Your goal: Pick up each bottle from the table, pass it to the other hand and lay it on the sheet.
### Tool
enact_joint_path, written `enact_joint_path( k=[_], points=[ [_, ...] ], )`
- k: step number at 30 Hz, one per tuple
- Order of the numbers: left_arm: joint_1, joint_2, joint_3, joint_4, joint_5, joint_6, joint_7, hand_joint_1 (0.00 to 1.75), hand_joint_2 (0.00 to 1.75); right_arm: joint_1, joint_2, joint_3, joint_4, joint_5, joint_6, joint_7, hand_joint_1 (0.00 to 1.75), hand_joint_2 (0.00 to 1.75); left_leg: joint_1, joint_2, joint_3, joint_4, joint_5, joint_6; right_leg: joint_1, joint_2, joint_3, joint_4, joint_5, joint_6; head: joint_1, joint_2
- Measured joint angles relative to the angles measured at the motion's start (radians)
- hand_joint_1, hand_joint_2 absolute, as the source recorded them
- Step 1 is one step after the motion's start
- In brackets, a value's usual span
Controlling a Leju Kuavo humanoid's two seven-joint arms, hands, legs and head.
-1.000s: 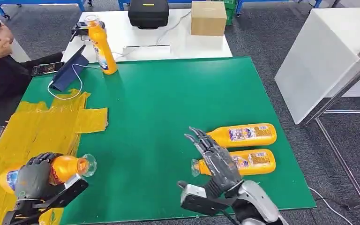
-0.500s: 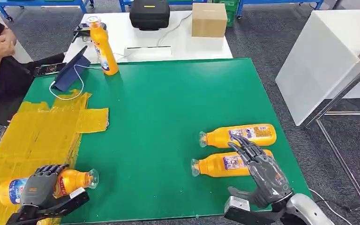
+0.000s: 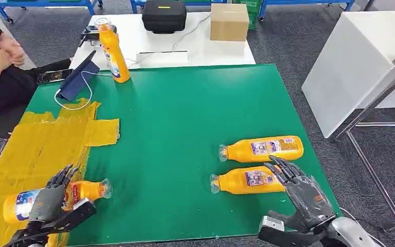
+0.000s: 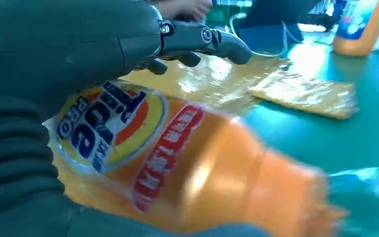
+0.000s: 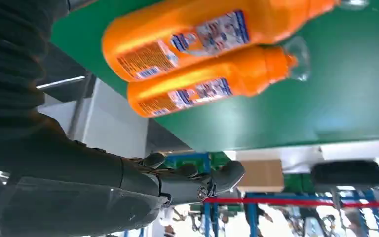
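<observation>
Middle of the green surface (image 3: 185, 134): bare from the near edge to the far edge; a wide passage is left there.
Right near corner: taken up by two lying bottles, the far bottle (image 3: 262, 148) and the near bottle (image 3: 249, 180), side by side; the right hand (image 3: 303, 195) is spread just beside the near one.
Left near corner: the yellow sheet (image 3: 41, 144) is occupied at its near end by a lying bottle (image 3: 82, 190), over which the left hand (image 3: 49, 200) is spread with fingers (image 3: 64, 175) apart.
Far left corner: blocked by an upright bottle (image 3: 112, 51), a tablet (image 3: 77, 77) and its cable (image 3: 85, 85).
</observation>
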Motion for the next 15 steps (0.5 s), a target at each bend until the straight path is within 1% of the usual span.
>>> enact_joint_path(
  k=[4,8,12,15],
  points=[
    [-0.002,-0.071,0.024,-0.064,0.192,-0.047,-0.053,0.0,0.0,0.018,0.0,0.01,0.021,0.052,-0.008,0.054,0.0,1.75,0.0,0.0,-0.001,0.0,0.0,0.0,0.0,0.0,-0.001,0.0,0.0,0.0,0.001,0.0],
    [-0.007,-0.105,0.044,-0.104,0.264,-0.078,-0.075,0.0,0.0,0.023,0.0,0.022,0.039,0.064,-0.012,0.07,0.0,1.75,0.0,0.002,-0.002,0.0,-0.001,0.001,0.0,0.0,-0.002,0.0,0.0,0.0,0.0,0.0],
    [-0.006,-0.147,0.079,-0.164,0.498,-0.18,-0.114,0.0,0.0,0.021,-0.001,0.034,0.074,0.074,-0.017,0.106,0.0,1.75,0.0,0.003,-0.002,0.0,-0.001,0.001,0.0,0.0,-0.002,0.0,0.0,0.0,0.0,0.0],
    [0.003,-0.177,0.108,-0.221,0.615,-0.226,-0.127,0.0,0.0,0.024,-0.004,0.041,0.097,0.074,-0.038,0.125,0.0,1.75,0.0,0.003,-0.003,0.0,-0.001,0.001,0.0,0.0,-0.003,0.0,0.0,0.0,0.0,0.0]
  ],
)
